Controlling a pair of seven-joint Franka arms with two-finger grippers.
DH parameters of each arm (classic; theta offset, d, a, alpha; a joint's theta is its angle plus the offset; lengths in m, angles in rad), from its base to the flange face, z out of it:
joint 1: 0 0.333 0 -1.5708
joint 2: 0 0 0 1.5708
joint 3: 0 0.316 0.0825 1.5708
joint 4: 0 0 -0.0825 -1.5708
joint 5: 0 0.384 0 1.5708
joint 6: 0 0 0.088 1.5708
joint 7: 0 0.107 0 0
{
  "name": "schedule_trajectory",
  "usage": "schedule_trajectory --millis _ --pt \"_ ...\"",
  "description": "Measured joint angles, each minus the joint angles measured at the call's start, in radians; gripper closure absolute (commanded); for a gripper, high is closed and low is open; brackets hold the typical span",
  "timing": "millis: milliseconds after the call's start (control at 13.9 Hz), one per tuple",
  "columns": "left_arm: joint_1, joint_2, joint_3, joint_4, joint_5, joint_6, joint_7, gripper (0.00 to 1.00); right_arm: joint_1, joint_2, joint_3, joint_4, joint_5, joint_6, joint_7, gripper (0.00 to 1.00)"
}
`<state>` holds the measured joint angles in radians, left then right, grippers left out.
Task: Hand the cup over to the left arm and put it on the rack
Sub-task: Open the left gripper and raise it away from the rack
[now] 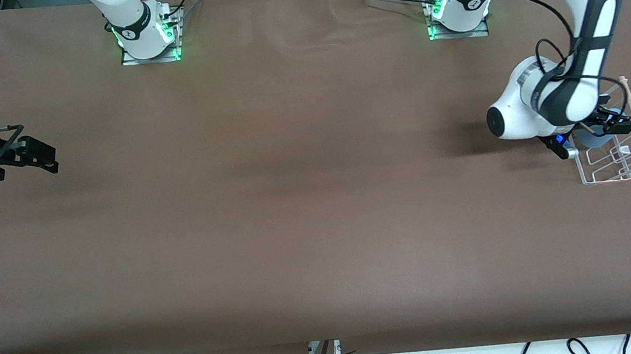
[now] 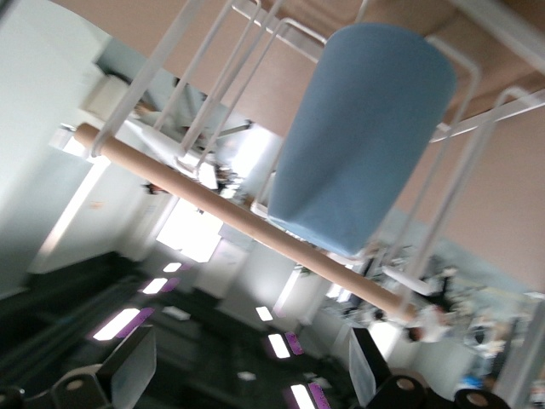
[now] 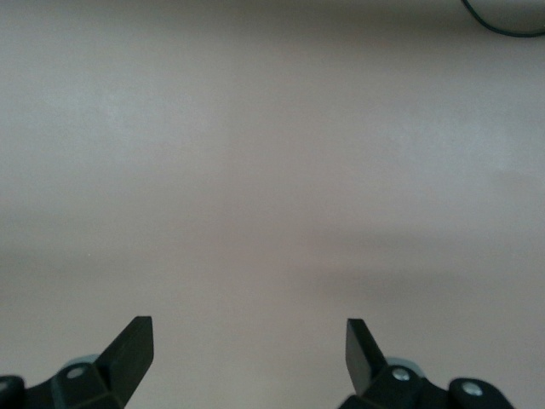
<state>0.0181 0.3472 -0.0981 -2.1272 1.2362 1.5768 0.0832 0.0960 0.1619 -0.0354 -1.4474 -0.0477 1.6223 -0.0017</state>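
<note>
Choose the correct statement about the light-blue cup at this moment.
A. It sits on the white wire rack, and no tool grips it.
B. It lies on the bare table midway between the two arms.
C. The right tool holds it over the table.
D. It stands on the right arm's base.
A. In the left wrist view the cup sits among the prongs of the rack, by its wooden dowel, and the left tool is open and apart from it; the right tool is open over bare table.

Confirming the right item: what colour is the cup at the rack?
Light blue; the cup shows best in the left wrist view.

no readable text, labels, numbers or signs anywhere
</note>
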Motion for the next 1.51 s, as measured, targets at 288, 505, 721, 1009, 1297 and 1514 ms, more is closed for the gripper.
schedule_trajectory --millis 288,505,721,1009,1297,1514 --pt "-0.005 -0.013 -0.037 0.198 -0.362 -0.083 0.0 0.0 0.0 0.0 0.0 0.0 0.0 0.0 0.0 0.0" --pt "-0.005 -0.015 -0.037 0.368 -0.665 -0.151 -0.033 0.0 0.0 0.0 0.0 0.0 0.0 0.0 0.0 0.0" --pt "-0.004 -0.019 -0.036 0.543 -0.904 -0.222 -0.083 0.0 0.0 0.0 0.0 0.0 0.0 0.0 0.0 0.0" --pt "-0.005 -0.022 -0.043 0.689 -1.083 -0.225 -0.186 0.0 0.0 0.0 0.0 0.0 0.0 0.0 0.0 0.0" --pt "0.002 -0.076 -0.028 0.765 -1.203 -0.055 -0.195 0.0 0.0 0.0 0.0 0.0 0.0 0.0 0.0 0.0" --pt "-0.007 -0.221 -0.001 0.583 -1.234 0.164 -0.196 0.0 0.0 0.0 0.0 0.0 0.0 0.0 0.0 0.0"
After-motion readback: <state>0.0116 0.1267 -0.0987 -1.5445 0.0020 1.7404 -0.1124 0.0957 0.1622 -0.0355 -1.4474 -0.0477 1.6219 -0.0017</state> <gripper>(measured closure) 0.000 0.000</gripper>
